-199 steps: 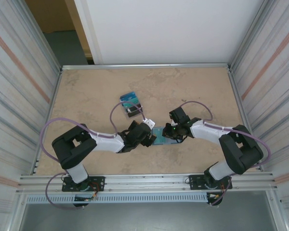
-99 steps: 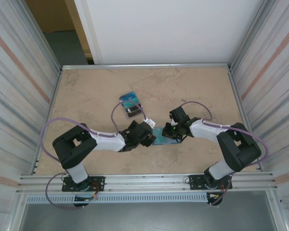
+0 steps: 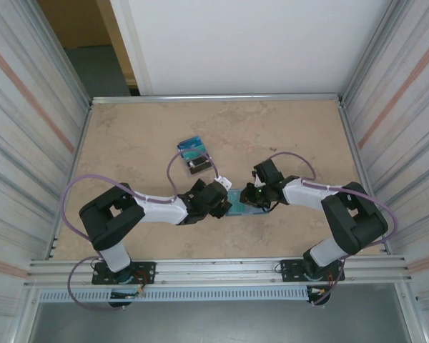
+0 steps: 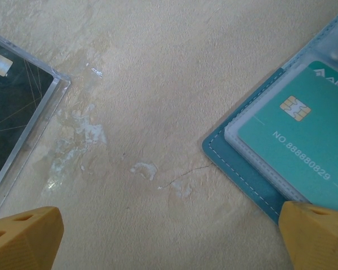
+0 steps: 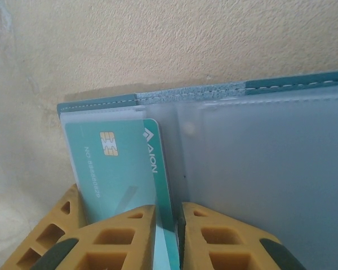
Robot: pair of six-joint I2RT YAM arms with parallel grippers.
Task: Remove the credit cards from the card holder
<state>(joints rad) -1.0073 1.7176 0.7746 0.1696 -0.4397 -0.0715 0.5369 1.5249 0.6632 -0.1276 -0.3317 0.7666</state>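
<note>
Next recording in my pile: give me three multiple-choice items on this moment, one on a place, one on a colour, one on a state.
1. Seen from the top, where does the clear case with the black card lie relative to the card holder?
A) farther from the arm bases
B) nearer the arm bases
C) on top of it

2. What colour is the chip card in the card holder?
A) red
B) teal-green
C) white

3. How does the left tool stand?
A) shut on a card
B) shut on the card holder
C) wide open, holding nothing

Answers:
1 A, the clear case sits beyond the card holder, toward the far edge.
2 B, both wrist views show the chip card as teal-green.
3 C, its fingertips stand far apart with nothing between them.
</note>
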